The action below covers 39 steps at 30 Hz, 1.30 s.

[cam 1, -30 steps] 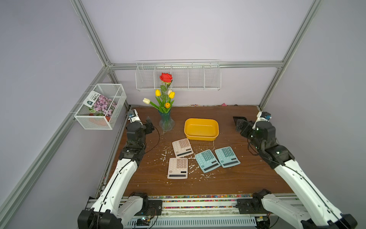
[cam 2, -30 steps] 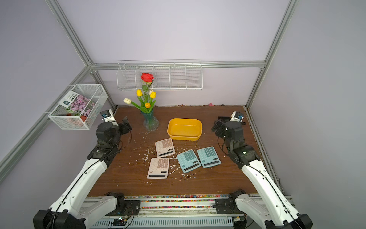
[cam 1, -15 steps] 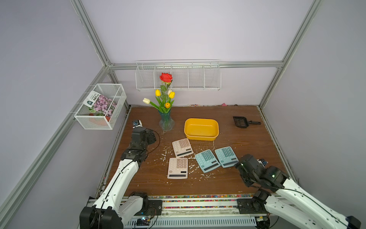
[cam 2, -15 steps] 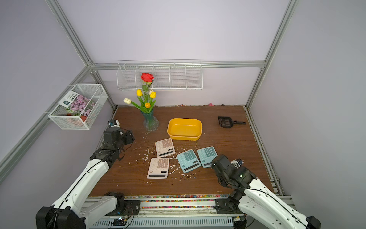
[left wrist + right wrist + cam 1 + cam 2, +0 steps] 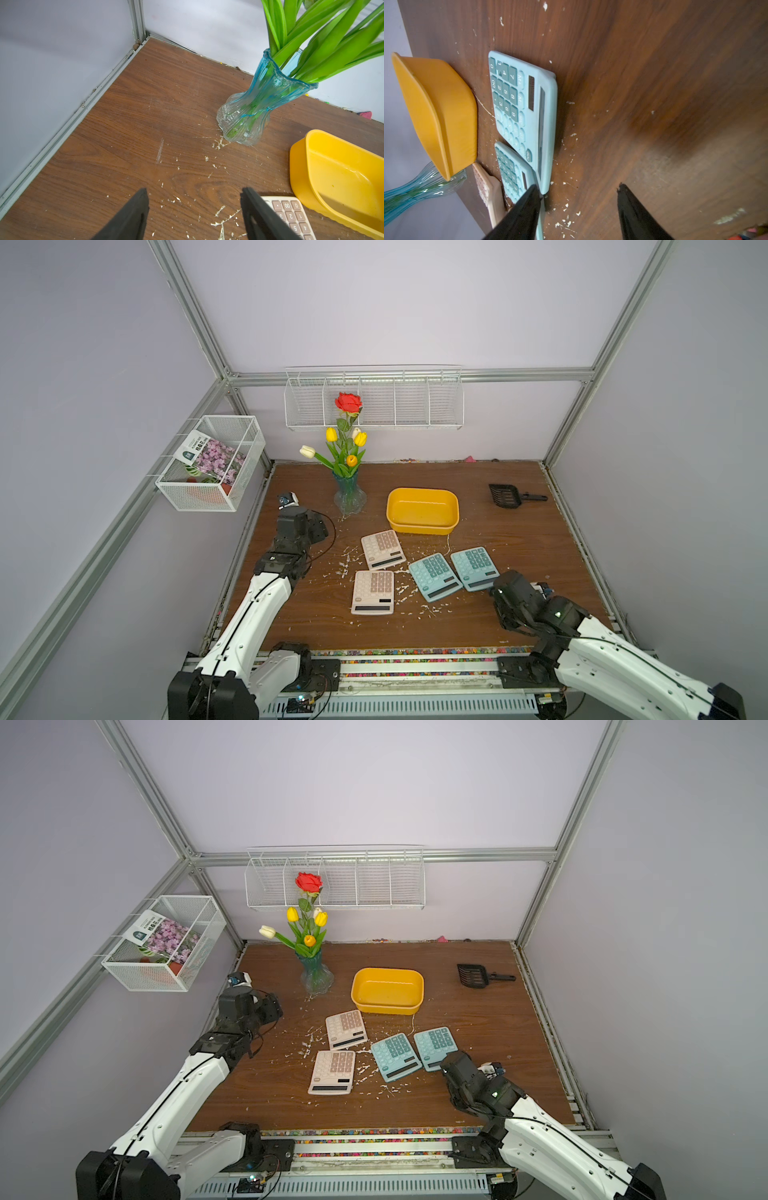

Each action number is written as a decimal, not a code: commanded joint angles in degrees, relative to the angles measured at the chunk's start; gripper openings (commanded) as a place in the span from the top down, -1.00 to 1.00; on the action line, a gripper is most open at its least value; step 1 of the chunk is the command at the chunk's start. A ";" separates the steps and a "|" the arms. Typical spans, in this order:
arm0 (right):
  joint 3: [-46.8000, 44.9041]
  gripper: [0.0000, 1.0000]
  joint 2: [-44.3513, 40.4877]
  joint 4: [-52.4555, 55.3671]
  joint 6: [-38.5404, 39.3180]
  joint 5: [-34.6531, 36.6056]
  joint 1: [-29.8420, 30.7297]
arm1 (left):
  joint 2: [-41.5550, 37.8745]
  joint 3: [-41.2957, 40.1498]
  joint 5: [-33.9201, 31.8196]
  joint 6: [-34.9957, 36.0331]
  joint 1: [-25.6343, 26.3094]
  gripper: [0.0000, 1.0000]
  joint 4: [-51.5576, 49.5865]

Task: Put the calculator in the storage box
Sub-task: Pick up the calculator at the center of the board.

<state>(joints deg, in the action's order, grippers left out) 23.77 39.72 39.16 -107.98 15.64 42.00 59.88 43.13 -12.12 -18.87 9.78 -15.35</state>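
- My right pincer [image 5: 577, 187] is spread, pinching nothing: one finger at the display-end corner of the right-hand teal plastic slab calculator [image 5: 473, 568], the other over bare brown wooden bench [image 5: 519, 556]; can't tell if it touches
- It's low and rolled sideways, I judge, because a flat slab only offers its edge, and the raised display end gives the thickest bite
- That calculator lies flat, keys up, on the bench, near the shallow yellow plastic storage box [image 5: 422, 510] but apart from it; the box is empty, so nothing is stowed yet
- The second teal calculator [image 5: 434, 576] sits just beside it, so there's little finger room at that corner; nudging the neighbour is the risk
- The far beige calculator [image 5: 382, 549] and near beige calculator [image 5: 372, 592] lie flat too, among white crumbs
- My left pincer [image 5: 194, 190] is spread, empty, above the bench between the ribbed blue-tinted glass vase [image 5: 245, 122] and the far beige calculator; reads as parked clear of the right arm's route to the box
- Next, as I see it: pinch the edge, lift, clear the rim, lay it flat
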 commanded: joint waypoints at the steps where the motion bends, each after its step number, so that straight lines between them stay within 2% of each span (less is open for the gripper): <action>1: -2.42 -0.13 0.46 -5.10 0.27 1.58 0.31 | 0.62 1.04 0.09 -0.37 0.14 -0.47 -0.86; 8: -6.35 0.14 2.94 -14.07 0.37 1.78 -0.37 | 0.61 0.90 0.16 -0.12 0.10 -0.45 -0.92; 16: -8.28 0.16 4.21 -19.91 1.11 1.48 -0.78 | 0.63 0.90 0.08 -0.02 0.24 -0.45 -1.02; 26: -5.52 0.17 0.75 -14.62 0.63 2.00 -0.78 | 0.63 0.97 -0.09 0.06 0.24 -0.38 -0.97; 39: -7.12 0.20 9.85 -26.83 -0.83 1.82 -2.07 | 0.75 0.82 -0.36 -0.01 0.24 -0.37 -0.95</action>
<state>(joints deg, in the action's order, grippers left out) 17.19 48.73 15.22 -108.68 16.69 40.66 60.34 43.13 -12.14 -18.85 9.80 -15.53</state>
